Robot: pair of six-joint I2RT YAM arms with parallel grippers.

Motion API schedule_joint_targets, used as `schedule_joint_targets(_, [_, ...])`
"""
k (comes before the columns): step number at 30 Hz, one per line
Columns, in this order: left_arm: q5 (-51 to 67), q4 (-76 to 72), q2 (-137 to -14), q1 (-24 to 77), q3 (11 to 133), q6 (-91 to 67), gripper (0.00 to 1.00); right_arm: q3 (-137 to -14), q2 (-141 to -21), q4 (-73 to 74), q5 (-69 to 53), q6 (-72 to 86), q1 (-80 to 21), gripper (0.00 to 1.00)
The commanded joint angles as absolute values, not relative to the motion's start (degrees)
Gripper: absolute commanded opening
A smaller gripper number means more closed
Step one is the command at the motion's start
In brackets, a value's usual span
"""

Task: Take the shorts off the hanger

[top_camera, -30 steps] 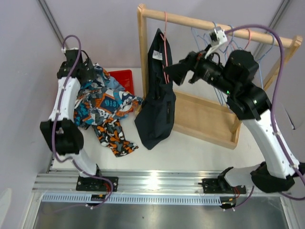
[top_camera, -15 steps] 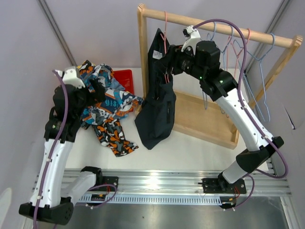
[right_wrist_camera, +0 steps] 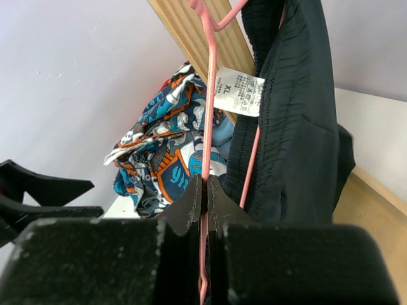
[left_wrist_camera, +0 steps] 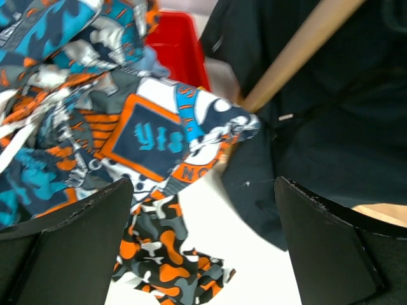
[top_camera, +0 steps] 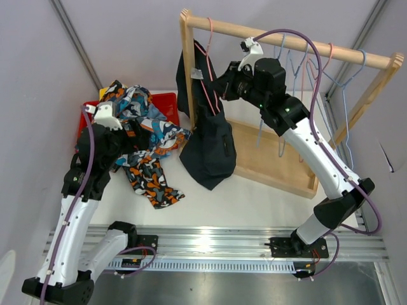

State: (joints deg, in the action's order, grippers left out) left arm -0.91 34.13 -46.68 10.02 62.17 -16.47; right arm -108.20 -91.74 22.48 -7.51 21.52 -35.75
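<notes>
Pale walls close in a white table (top_camera: 254, 197), seen from above with a wooden rack (top_camera: 356, 56) standing at its back. At the left end of the rack's top rail hangs a pink hanger (top_camera: 209, 38). The black shorts (top_camera: 210, 146) hang on it, and their lower end reaches down to the table beside the rack's base. The patterned shorts (top_camera: 149, 175) lie in a heap on the left of the table, partly over a red bin (top_camera: 166, 105).

From this height the right end effector (top_camera: 224, 89) sits against the hanging fabric, but its grip cannot be read. The right wrist camera settles that: both fingers (right_wrist_camera: 184, 210) are pressed together on the hanger's thin pink wire. Just above them a white label (right_wrist_camera: 238, 92) printed XL hangs from the waistband.

The left end effector (left_wrist_camera: 203, 241) is shown best by its own camera. Its fingers stand wide apart with nothing between them, and they point at the spot where the patterned heap meets the black fabric and the rack's post. That view does not show whether they touch the cloth. In the top view the left arm's wrist lies over the heap.
</notes>
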Motion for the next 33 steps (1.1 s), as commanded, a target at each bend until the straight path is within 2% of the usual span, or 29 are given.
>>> schedule_joint_targets(1, [1.8,33.8,-44.9,12.2,66.3,-16.7,0.99,-107.5,-87.5,17.2,-7.6,21.9,-36.7,0.0])
schedule_joint_targets(6, [2.4,35.2,-45.7,17.2,70.3,-16.3,0.99,-107.6,-84.3,16.4,-3.5,21.0,-38.1,0.0])
schedule_joint_targets(9, [3.7,35.6,-48.2,24.4,74.2,-15.2,0.99,-108.7,-81.9,16.8,-0.1,21.2,-38.1,0.0])
schedule_joint_targets(15, [-4.7,35.6,-55.7,42.4,82.4,-13.6,0.99,-111.9,-76.9,20.3,15.4,20.5,-39.9,0.0])
schedule_joint_targets(22, [-7.3,32.1,-62.2,55.1,88.8,-15.6,0.99,-113.5,-72.1,26.4,29.3,22.4,-42.9,0.0])
schedule_joint_targets(26, [-10.1,31.2,-65.4,62.6,93.1,-16.3,0.99,-113.0,-69.5,28.0,36.5,23.2,-48.8,0.0])
schedule_joint_targets(29, [-13.2,31.5,-68.8,71.1,97.2,-16.2,0.99,-111.5,-68.6,27.3,39.9,23.2,-52.5,0.0])
schedule_joint_targets(33, [-16.7,31.3,-73.9,77.7,102.0,-15.1,0.99,-108.0,-67.8,24.4,42.3,23.5,-56.2,0.0])
